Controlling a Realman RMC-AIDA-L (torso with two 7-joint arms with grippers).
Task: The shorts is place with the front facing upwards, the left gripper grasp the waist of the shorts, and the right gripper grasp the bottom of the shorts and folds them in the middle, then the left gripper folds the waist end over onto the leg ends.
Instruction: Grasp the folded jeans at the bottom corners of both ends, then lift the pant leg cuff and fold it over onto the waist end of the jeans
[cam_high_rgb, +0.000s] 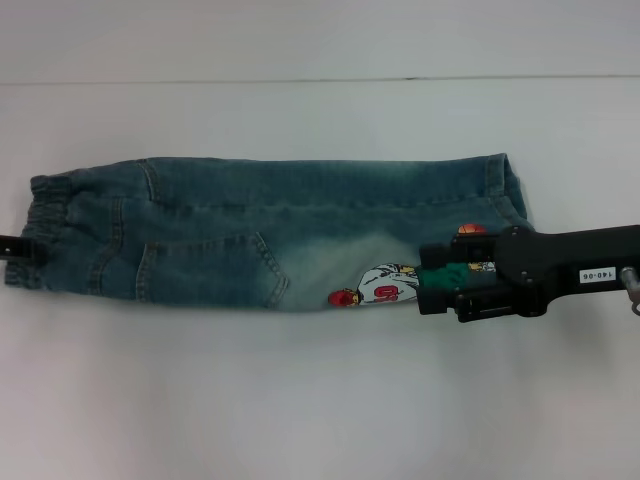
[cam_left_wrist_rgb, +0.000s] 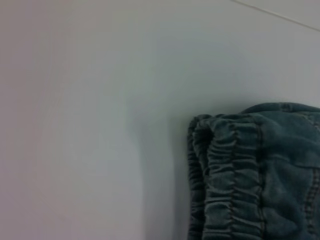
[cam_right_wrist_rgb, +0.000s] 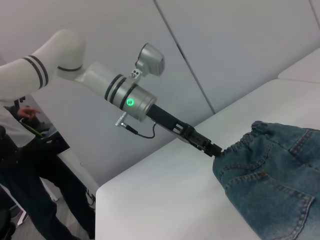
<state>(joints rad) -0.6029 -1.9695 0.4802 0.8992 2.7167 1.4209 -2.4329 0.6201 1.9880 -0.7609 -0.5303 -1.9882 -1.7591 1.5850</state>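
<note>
The shorts (cam_high_rgb: 250, 235) lie flat on the white table, folded lengthwise into a long strip. Their gathered waist (cam_high_rgb: 45, 235) points left and the leg ends (cam_high_rgb: 508, 185) point right. The cartoon patch (cam_high_rgb: 385, 288) shows near the front edge. My left gripper (cam_high_rgb: 14, 247) is open at the far left, at the waist, as the right wrist view confirms at the left gripper (cam_right_wrist_rgb: 216, 149). The left wrist view shows mostly bare table beside the puckered waist (cam_left_wrist_rgb: 227, 190). My right gripper (cam_high_rgb: 428, 285) hovers over the shorts beside the patch, near the leg ends.
The white table (cam_high_rgb: 320, 400) runs on bare in front of and behind the shorts. Its corner and edge (cam_right_wrist_rgb: 107, 187) lie just past the waist in the right wrist view. A person in dark clothes (cam_right_wrist_rgb: 30, 165) stands beyond that edge.
</note>
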